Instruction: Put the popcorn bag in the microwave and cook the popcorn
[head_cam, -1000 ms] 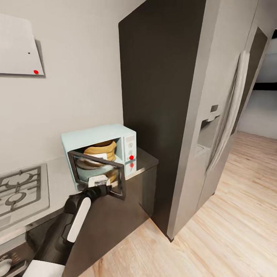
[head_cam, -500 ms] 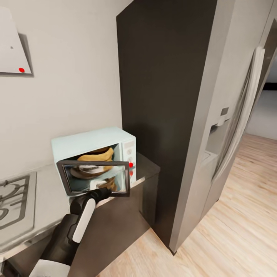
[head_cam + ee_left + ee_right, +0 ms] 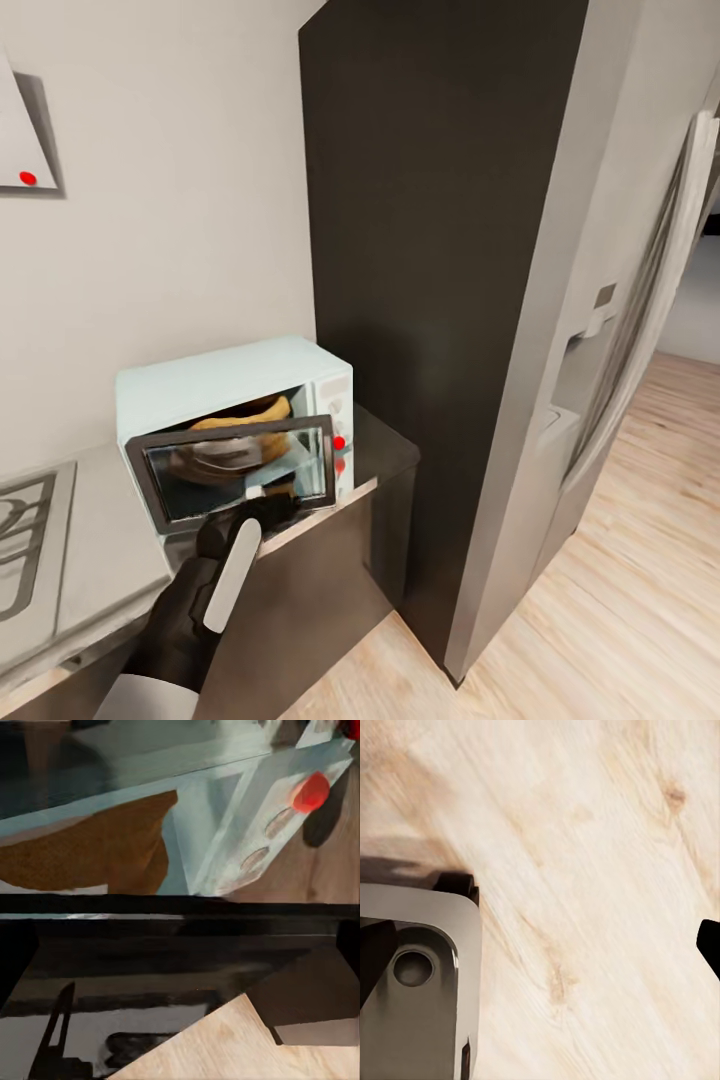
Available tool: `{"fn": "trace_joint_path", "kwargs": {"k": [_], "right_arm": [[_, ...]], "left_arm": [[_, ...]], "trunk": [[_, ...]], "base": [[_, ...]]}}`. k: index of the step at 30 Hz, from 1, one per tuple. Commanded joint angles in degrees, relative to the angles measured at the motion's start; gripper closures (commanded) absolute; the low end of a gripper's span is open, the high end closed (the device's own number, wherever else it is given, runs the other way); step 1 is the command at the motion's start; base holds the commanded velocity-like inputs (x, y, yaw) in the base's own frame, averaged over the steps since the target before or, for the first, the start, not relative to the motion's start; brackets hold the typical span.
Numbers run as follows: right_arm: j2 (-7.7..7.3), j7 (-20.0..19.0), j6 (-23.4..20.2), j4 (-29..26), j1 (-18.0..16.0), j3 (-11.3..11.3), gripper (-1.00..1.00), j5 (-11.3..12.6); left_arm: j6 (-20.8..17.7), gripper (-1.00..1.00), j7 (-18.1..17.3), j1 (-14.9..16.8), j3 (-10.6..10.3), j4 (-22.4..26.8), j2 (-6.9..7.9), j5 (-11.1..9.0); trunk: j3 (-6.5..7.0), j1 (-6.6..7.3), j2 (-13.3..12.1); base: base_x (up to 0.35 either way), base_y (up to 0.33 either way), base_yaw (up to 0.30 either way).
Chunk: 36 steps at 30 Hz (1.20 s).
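the popcorn bag (image 3: pixel 240 412) already sits inside the microwave (image 3: pixel 200 385), whose door (image 3: pixel 235 470) is nearly closed against the left gripper (image 3: pixel 268 497) (finger spread unclear), so latching and heating remain.

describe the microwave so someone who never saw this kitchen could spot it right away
Find the tall dark cabinet panel beside the steel fridge. The microwave sits against that panel's left side, at the end of the grey countertop. It is the pale mint-blue box with a dark glass door hanging partly open, a tan popcorn bag inside, and a red dot on its white panel.
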<state>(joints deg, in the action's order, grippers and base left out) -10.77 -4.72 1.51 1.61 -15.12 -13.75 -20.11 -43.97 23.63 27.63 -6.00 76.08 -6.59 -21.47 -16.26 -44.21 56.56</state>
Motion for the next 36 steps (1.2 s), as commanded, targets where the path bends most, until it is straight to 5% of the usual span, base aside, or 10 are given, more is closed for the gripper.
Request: {"fn": "trace_joint_path", "kwargs": {"k": [1,6,25,36], "right_arm": [[-0.04,-0.1,0.2,0.1,-0.1,-0.5,-1.0,-0.5],[-0.03,-0.1,0.2,0.2,-0.1,-0.5,-1.0,-0.5],[-0.04,-0.1,0.2,0.2,-0.1,-0.5,-1.0,-0.5],[-0.04,-0.1,0.2,0.2,-0.1,-0.5,-1.0,-0.5]], "left_arm": [[-0.1,-1.0,0.6,0.1,-0.1,0.2,0.0,-0.6],[-0.1,-1.0,5.5,0.1,-0.2,1.3,-0.73,-0.8],[-0.2,-1.0,8.3,0.1,-0.3,4.7,-0.46,-0.7],[-0.2,-1.0,10.5,0.1,-0.1,4.9,-0.77,-0.8]], "trunk": [[-0.07,-0.02,0.1],[-0.07,-0.02,0.1],[-0.07,-0.02,0.1],[-0.07,-0.02,0.1]], "base": [[0.175,0.0,0.0],[0.175,0.0,0.0],[0.153,0.0,0.0],[-0.191,0.0,0.0]]}}
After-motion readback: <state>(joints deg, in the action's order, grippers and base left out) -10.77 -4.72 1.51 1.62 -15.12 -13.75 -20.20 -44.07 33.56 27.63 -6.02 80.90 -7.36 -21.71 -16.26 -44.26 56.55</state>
